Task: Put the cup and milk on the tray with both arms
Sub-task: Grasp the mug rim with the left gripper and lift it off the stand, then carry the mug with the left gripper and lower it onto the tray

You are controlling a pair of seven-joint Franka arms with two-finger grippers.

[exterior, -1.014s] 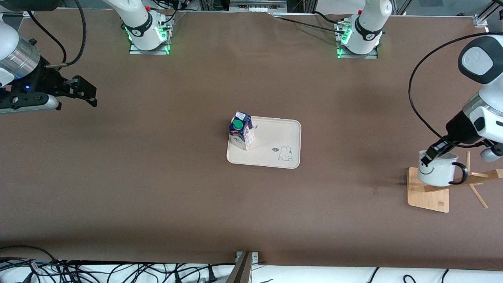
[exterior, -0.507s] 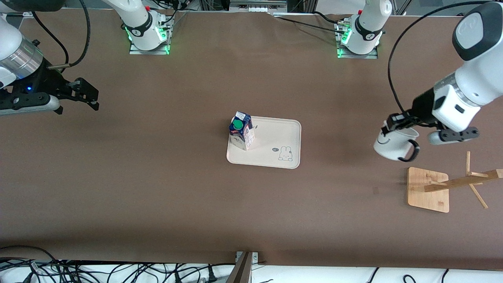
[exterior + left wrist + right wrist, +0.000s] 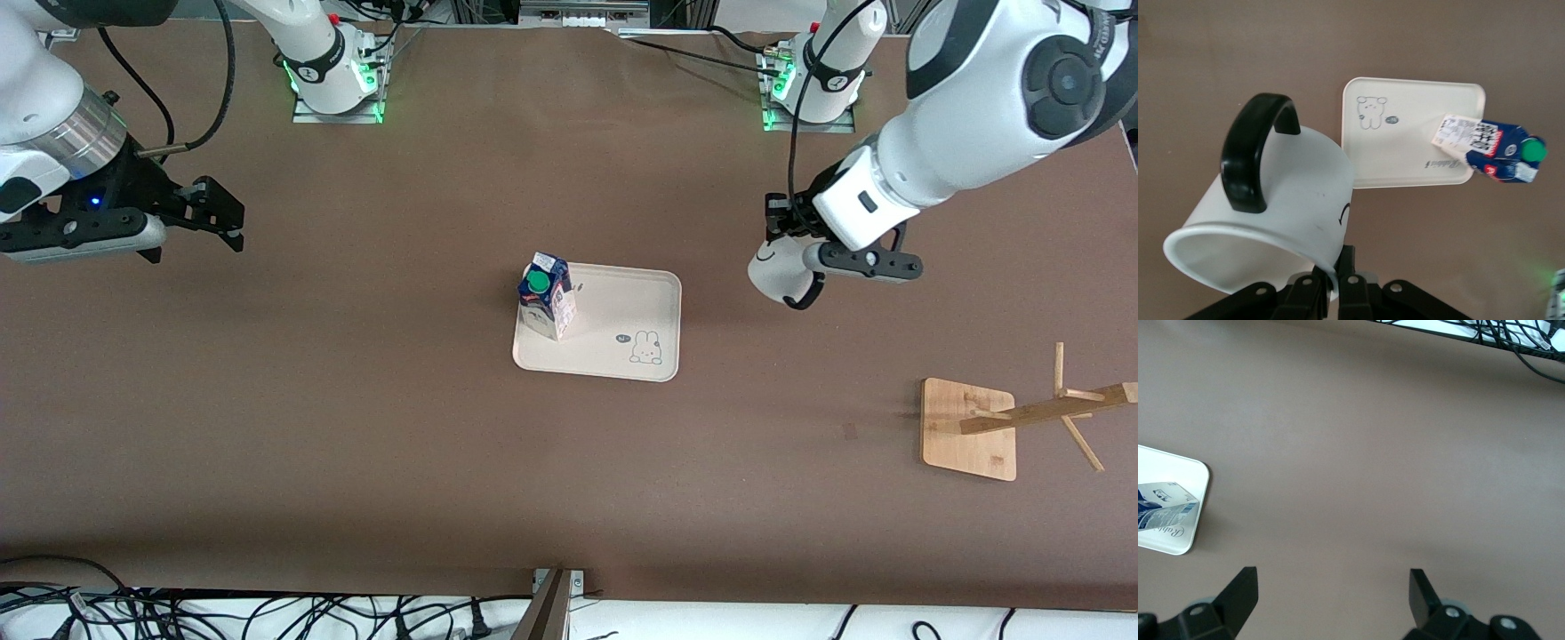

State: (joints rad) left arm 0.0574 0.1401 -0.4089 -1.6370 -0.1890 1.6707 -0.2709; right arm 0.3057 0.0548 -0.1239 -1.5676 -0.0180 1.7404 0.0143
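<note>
The cream tray [image 3: 640,311] lies mid-table, and the milk carton [image 3: 547,296] with its green cap stands upright on the tray's end toward the right arm. My left gripper [image 3: 782,229] is shut on the rim of the white cup [image 3: 775,277] and holds it in the air over bare table, beside the tray's end toward the left arm. In the left wrist view the cup [image 3: 1271,213] hangs tilted from the gripper [image 3: 1335,280], black handle up, with the tray [image 3: 1405,133] and the milk [image 3: 1498,150] below. My right gripper [image 3: 218,213] is open and empty over the table's right-arm end.
A wooden mug rack with a square base [image 3: 969,429] and slanted pegs stands at the left arm's end of the table, nearer the front camera. Cables lie along the table's front edge [image 3: 267,613]. The right wrist view shows a tray corner [image 3: 1171,513].
My left gripper has lifted the cup off the wooden rack and carried it toward the tray. My right gripper has drifted slightly toward the middle of the table.
</note>
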